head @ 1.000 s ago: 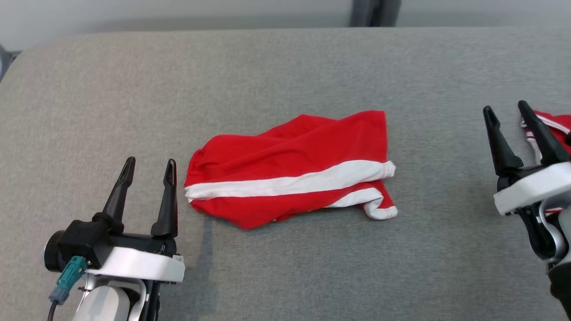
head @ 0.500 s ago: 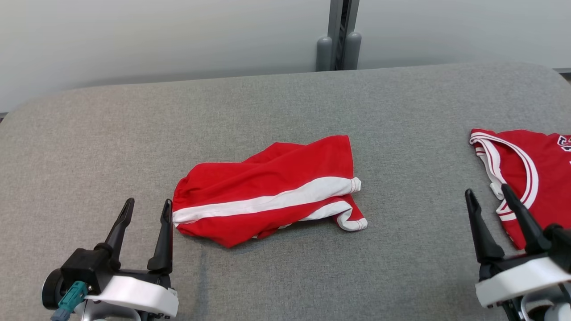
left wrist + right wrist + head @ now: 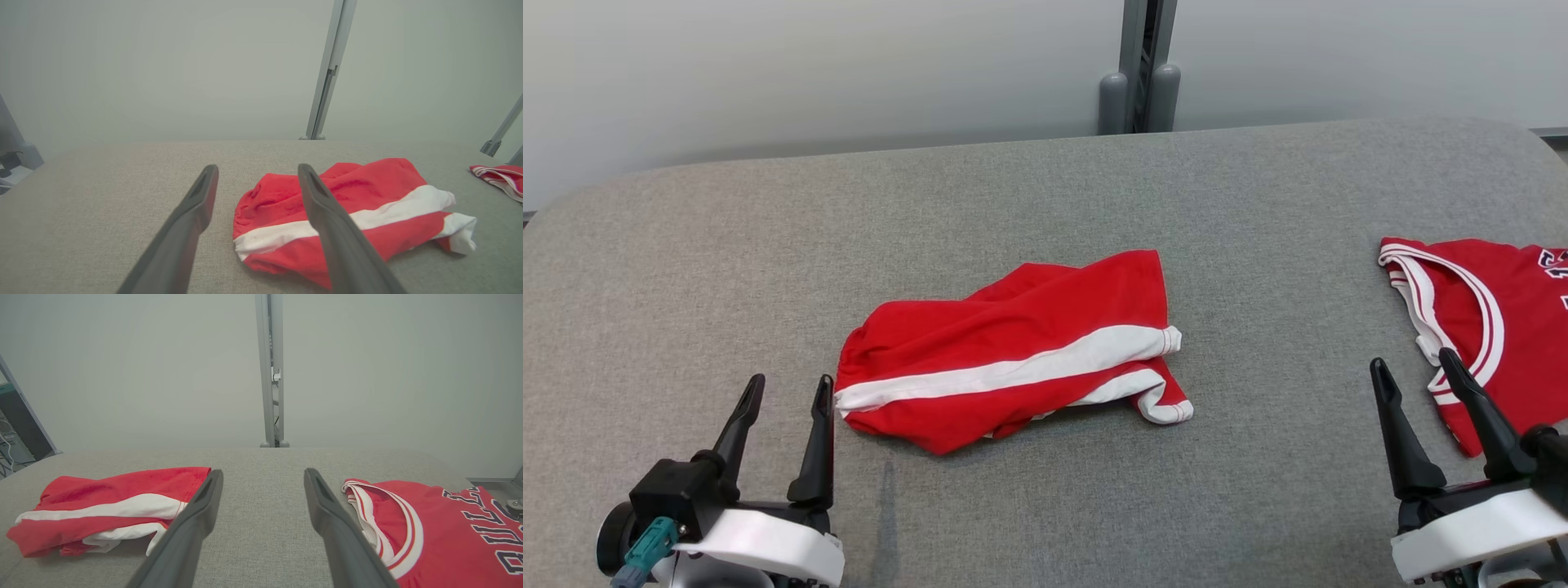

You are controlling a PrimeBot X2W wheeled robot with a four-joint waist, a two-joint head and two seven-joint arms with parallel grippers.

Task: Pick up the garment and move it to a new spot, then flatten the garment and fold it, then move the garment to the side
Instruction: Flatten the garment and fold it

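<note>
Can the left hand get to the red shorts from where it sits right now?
Probably yes. The left hand is open and empty, and the red shorts lie just beside its fingertips on the grey surface, with nothing between them.

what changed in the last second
The head camera tipped up, so the whole picture shifted. Measured against the shorts, the right hand drew back toward the robot; the left hand did too, slightly. Both hands stayed open and empty. The shorts and the jersey lie where they were.
</note>
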